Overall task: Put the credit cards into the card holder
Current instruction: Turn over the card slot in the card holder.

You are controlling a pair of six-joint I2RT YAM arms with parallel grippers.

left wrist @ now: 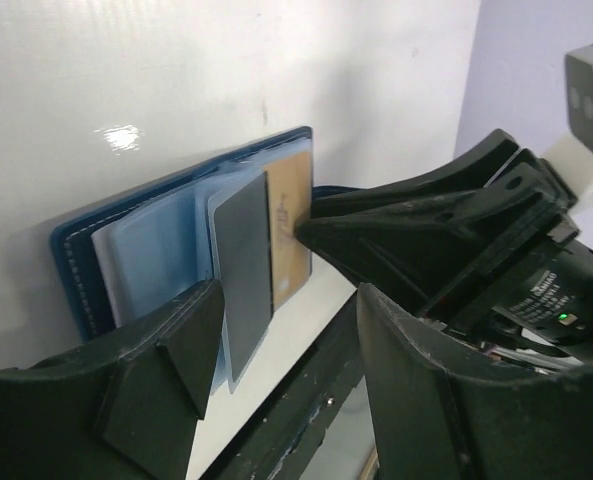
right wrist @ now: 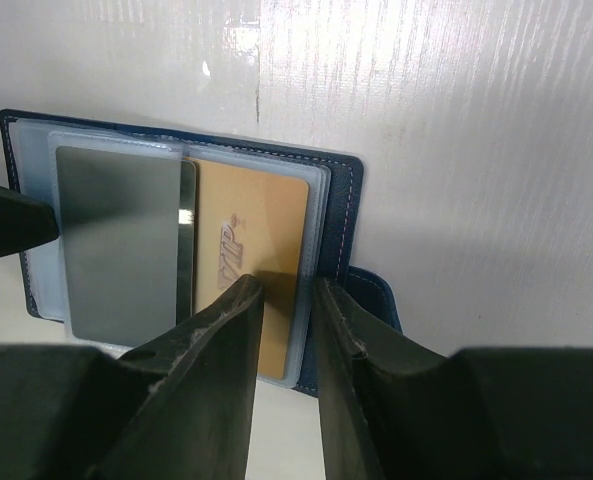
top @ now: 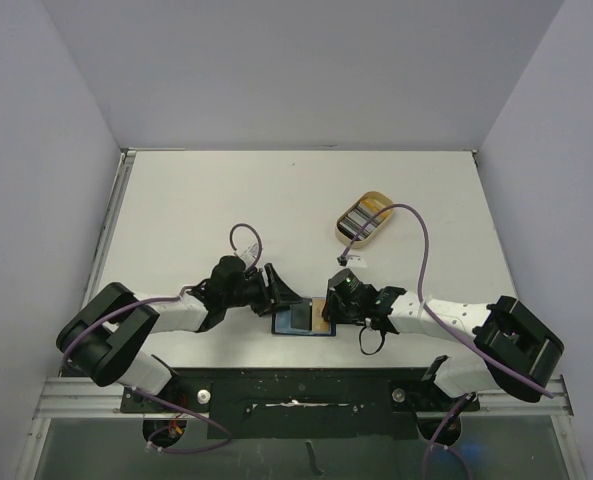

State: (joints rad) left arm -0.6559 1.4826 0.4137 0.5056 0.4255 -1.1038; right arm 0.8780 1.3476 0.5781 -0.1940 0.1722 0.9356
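The card holder [top: 298,319] lies open near the table's front edge, with clear pocket sleeves inside. A grey card [right wrist: 121,240] sits in a sleeve on its left half and a gold card [right wrist: 256,220] on its right half. My right gripper [right wrist: 288,290] has its jaws a narrow gap apart, tips at the holder's right edge [right wrist: 341,200], with that edge between them. My left gripper [left wrist: 288,310] is half open and empty, with one finger [left wrist: 166,360] over the holder's [left wrist: 81,260] near edge. More cards [top: 359,220] lie in the tan dish.
The tan oval dish [top: 381,201] stands at the back right of the holder. The table's front edge and a black rail run just below the holder [top: 296,385]. A purple cable [top: 421,250] loops from the right arm past the dish.
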